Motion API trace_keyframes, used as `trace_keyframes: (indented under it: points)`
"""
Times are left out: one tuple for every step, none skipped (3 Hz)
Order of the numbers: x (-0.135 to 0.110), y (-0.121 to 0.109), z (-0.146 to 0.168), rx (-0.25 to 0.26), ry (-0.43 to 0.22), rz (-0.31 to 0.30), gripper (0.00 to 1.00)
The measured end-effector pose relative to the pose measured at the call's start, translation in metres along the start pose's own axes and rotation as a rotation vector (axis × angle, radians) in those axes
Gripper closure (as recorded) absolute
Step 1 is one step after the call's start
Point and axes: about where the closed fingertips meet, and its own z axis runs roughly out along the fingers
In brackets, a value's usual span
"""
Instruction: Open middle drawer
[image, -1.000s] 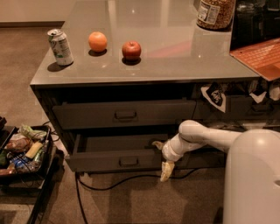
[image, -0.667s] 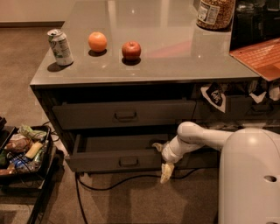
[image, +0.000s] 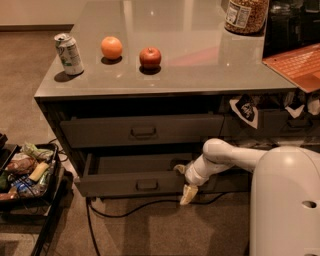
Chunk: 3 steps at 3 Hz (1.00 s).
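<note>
The middle drawer (image: 115, 186) is the wide, low-fronted dark grey one with a small rectangular handle (image: 146, 185). It stands pulled out a hand's width, and a strip of its inside shows. My gripper (image: 183, 182) is at the right part of its front. One pale finger (image: 188, 194) hangs in front of the panel. The other finger (image: 178, 169) reaches over the top edge into the drawer. The fingers are spread, holding the drawer's front. The white arm (image: 225, 156) comes in from the right.
The taller-fronted drawer (image: 142, 131) above is nearly closed. On the counter (image: 200, 65) stand a can (image: 68, 53), an orange (image: 111, 47), an apple (image: 150, 57) and a jar (image: 246, 15). A tray of snacks (image: 25, 172) sits at the left on the floor. A cable (image: 125, 212) runs under the cabinet.
The gripper stays at the drawer's front edge and the drawer stands out about the same. My white body has edged slightly left in view.
</note>
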Motion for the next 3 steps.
trace_keyframes:
  points:
    - [0.0000, 0.0000, 0.0001, 0.000, 0.000, 0.000, 0.11]
    - [0.0000, 0.0000, 0.0001, 0.000, 0.000, 0.000, 0.18]
    - [-0.0001, 0.0001, 0.0000, 0.000, 0.000, 0.000, 0.21]
